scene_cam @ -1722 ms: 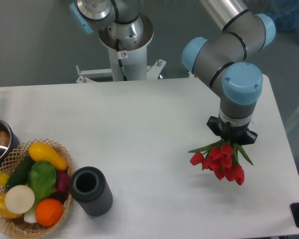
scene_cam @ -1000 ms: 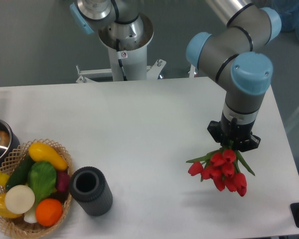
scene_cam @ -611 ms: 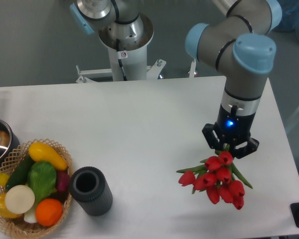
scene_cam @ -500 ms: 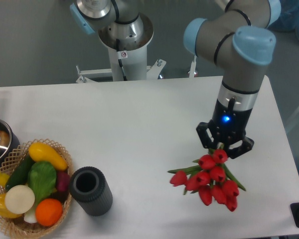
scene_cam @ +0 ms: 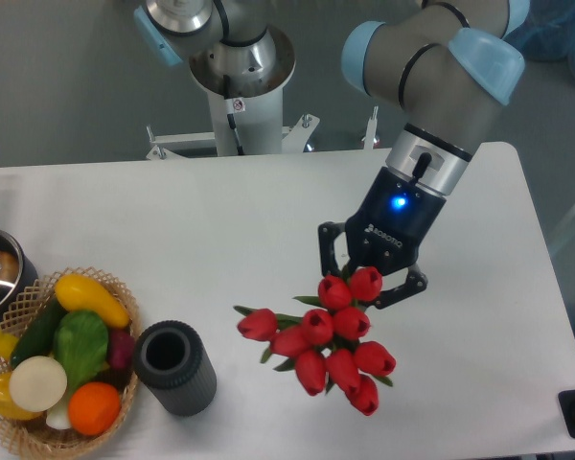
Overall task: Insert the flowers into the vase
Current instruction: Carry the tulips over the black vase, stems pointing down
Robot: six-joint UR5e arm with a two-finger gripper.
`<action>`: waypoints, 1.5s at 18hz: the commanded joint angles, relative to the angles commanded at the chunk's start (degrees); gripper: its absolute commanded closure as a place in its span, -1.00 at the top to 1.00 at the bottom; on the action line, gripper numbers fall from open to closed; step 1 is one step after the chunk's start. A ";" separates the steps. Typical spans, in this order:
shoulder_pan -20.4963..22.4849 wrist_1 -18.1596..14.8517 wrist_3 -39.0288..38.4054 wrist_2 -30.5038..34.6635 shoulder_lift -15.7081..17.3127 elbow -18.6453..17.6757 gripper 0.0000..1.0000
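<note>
White table (scene_cam: 220, 220) under grey backdrop, and the gripper (scene_cam: 369, 278) is clamped on the flowers (scene_cam: 324, 340), red buds fanning out toward the camera at its 7 o'clock, lifted off the surface. Vase (scene_cam: 175, 367) stands upright well apart at 8 o'clock, just beside the wicker basket (scene_cam: 38, 436) of fake produce.

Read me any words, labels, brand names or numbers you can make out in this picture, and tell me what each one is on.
"ROBOTIQ": white lettering on the black body of the claw, small, so my reading is only probable.
Small red and white sticker on the white arm pedestal: too small to read.
No text is visible on the vase, flowers, basket or table.
</note>
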 joint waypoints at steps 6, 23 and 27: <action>0.09 3.96 -0.79 -10.90 0.52 -1.67 -0.97; -5.89 7.39 -0.53 -17.07 0.26 -0.97 -0.89; -6.86 7.39 -0.53 -16.98 -0.26 -1.06 -0.88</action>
